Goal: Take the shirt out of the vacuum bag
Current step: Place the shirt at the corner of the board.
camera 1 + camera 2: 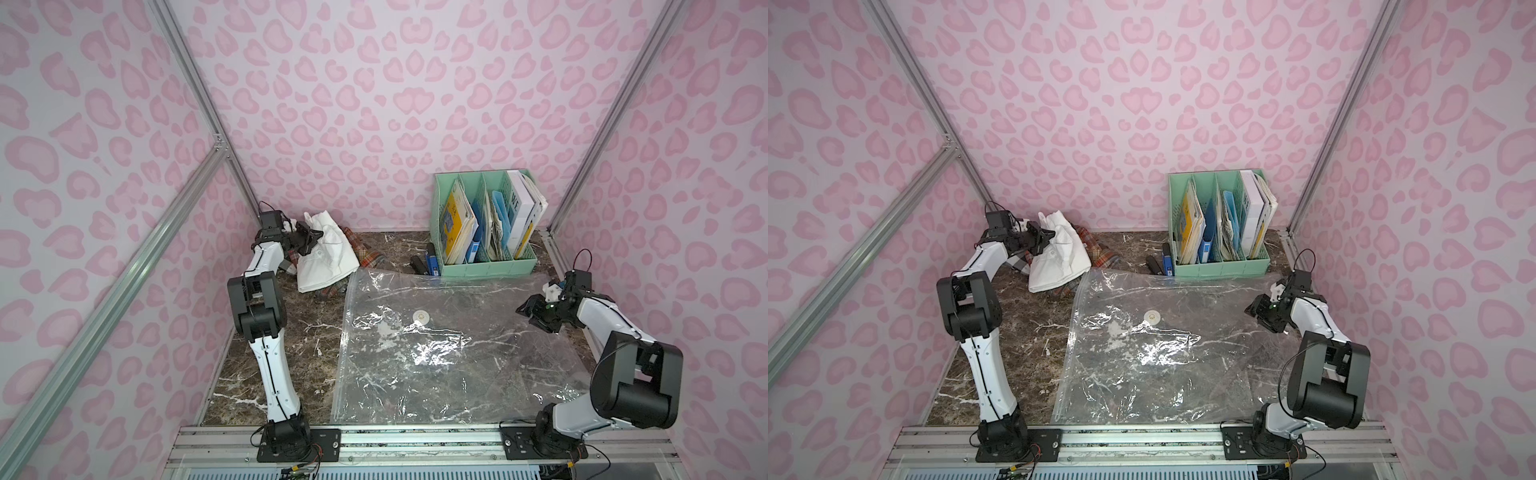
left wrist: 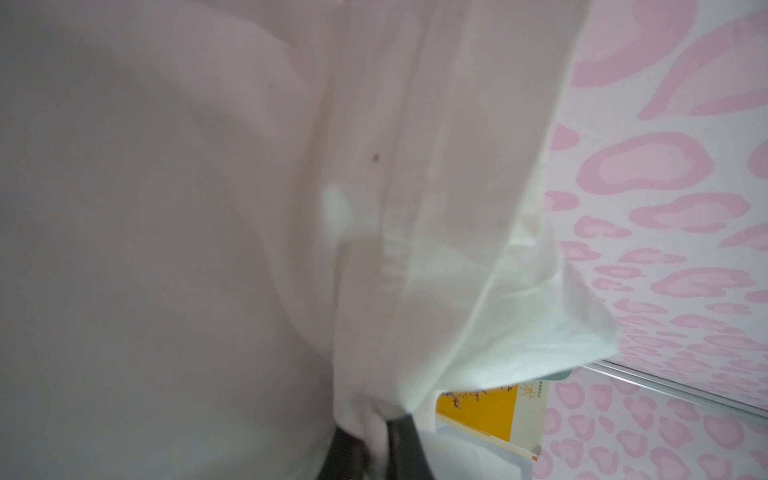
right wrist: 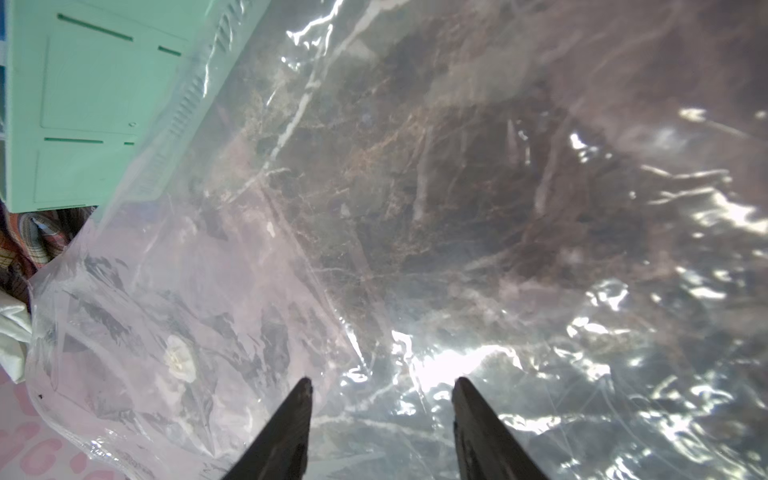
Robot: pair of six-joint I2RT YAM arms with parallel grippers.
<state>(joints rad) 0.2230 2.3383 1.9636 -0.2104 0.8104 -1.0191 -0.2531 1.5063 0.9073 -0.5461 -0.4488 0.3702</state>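
Note:
A white shirt (image 1: 328, 259) (image 1: 1059, 259) lies bunched at the table's back left corner, outside the vacuum bag. My left gripper (image 1: 314, 236) (image 1: 1047, 236) is shut on a fold of it. In the left wrist view the shirt (image 2: 415, 208) fills most of the picture, and cloth is pinched in the left gripper (image 2: 384, 440). The clear, crinkly vacuum bag (image 1: 436, 357) (image 1: 1163, 357) (image 3: 374, 208) lies flat mid-table, valve (image 1: 422, 316) (image 3: 180, 357) facing up. Only the marble shows through it. My right gripper (image 1: 525, 309) (image 1: 1254, 309) (image 3: 383, 381) hovers open over the bag's right edge, holding nothing.
A plaid cloth (image 1: 370, 258) lies under the shirt. A green file organizer (image 1: 486, 266) with papers stands at the back right, against the bag's far edge. Small dark and blue items (image 1: 426, 262) lie beside it. Pink patterned walls close in on three sides.

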